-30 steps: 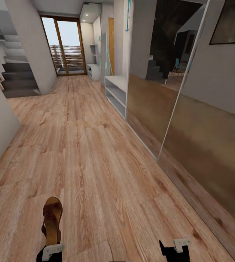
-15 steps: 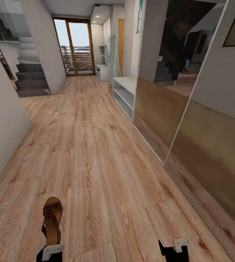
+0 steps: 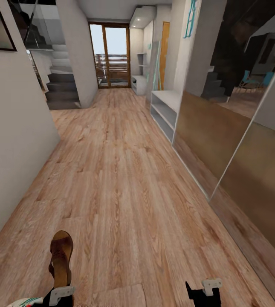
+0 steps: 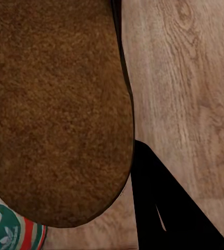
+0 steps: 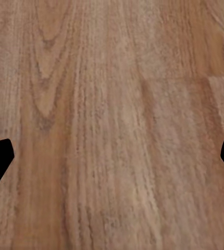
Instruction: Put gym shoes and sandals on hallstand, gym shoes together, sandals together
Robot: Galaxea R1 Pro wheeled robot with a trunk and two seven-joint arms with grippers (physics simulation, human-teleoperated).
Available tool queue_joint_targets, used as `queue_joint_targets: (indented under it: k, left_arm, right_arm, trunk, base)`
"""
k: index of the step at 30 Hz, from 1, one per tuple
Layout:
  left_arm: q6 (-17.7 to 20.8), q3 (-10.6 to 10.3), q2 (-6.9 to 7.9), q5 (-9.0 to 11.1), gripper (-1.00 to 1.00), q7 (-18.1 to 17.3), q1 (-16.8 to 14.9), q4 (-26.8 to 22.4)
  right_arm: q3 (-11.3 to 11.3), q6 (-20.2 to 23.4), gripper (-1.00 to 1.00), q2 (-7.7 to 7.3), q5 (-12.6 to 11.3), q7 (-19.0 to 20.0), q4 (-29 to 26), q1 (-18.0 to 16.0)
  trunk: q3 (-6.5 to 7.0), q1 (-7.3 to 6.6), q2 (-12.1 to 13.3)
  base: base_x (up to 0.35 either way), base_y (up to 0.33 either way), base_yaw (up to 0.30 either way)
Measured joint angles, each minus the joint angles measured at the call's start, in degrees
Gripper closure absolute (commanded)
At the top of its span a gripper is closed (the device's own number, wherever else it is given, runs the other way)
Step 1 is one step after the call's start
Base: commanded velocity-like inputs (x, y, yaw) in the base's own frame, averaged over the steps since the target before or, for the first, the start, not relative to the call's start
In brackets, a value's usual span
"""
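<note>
My left gripper (image 3: 60,294) is shut on a dark brown sandal (image 3: 61,257), held toe-forward above the corridor floor (image 3: 124,192). The sandal's brown sole (image 4: 54,104) looms close in the left wrist view beside a dark finger (image 4: 164,208). One white gym shoe with green stripes and a red accent (image 3: 24,302) peeks in at the lower left, also seen on the floor under the sandal (image 4: 8,232). My right gripper (image 3: 203,292) is open over bare planks (image 5: 112,130). A low pale grey rack (image 3: 166,106) with two open tiers stands along the right wall ahead.
A second grey rack (image 3: 139,84) with stepped wall shelves sits farther down, near glass doors (image 3: 110,55). Mirrored wardrobe doors (image 3: 222,136) line the right side. A white wall (image 3: 13,128) closes the left, with stairs (image 3: 62,91) beyond it.
The camera has turned, so the whole corridor has shifted right in the picture. The gym shoe has come into view at the lower left. Both arms keep their pose; the sandal stays gripped.
</note>
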Motion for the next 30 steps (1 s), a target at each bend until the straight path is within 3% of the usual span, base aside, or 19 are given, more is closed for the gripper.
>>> queue_joint_targets:
  k: [6,22,30]
  left_arm:
    - [0.0,0.0,-0.15,-0.1,1.0,0.0,0.0,0.0]
    - [0.0,0.0,-0.16,-0.1,1.0,0.0,0.0,-0.1]
    - [0.0,0.0,-0.15,-0.1,1.0,0.0,0.0,-0.1]
  right_arm:
    - [0.0,0.0,-1.0,0.0,0.0,0.0,0.0,0.0]
    - [0.0,0.0,-1.0,0.0,0.0,0.0,0.1,0.0]
    - [0.0,0.0,-1.0,0.0,0.0,0.0,0.1,0.0]
  trunk:
    - [0.0,0.0,0.0]
    - [0.0,0.0,0.0]
    - [0.0,0.0,0.0]
  base:
    - [0.0,-0.114,0.279]
    - [0.0,-0.255,0.279]
    - [0.0,-0.06,0.279]
